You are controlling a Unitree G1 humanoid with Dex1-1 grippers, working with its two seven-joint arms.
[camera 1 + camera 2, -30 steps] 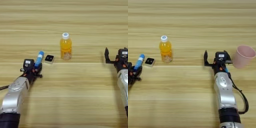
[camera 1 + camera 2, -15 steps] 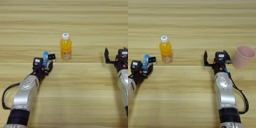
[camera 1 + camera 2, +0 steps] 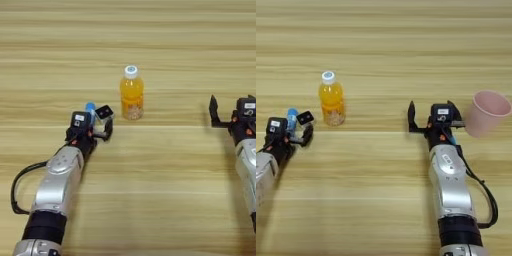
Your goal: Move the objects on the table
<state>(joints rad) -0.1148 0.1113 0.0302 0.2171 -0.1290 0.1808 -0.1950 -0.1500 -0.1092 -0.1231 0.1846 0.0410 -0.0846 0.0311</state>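
A clear bottle of orange drink [image 3: 132, 95] with a white cap stands upright mid-table. Left of it lies the blue tube [image 3: 90, 107]; only its far end shows above my left gripper [image 3: 90, 126]. The small black-and-white block [image 3: 104, 112] sits just right of the tube. My left gripper is open. Its right finger [image 3: 108, 130] lies below the block, and the tube sits between the fingers. Whether a finger touches the tube I cannot tell. My right gripper [image 3: 433, 118] hovers open above the table [image 3: 150, 190] far to the right, holding nothing.
A pink cup [image 3: 487, 113] stands just right of my right gripper. A black cable loops beside my left forearm [image 3: 57, 180].
My left arm has slid right and forward, shifting the blue tube between its fingers to the right, and its gripper has opened around the tube, close beside the block. The bottle, cup and right arm have not moved.
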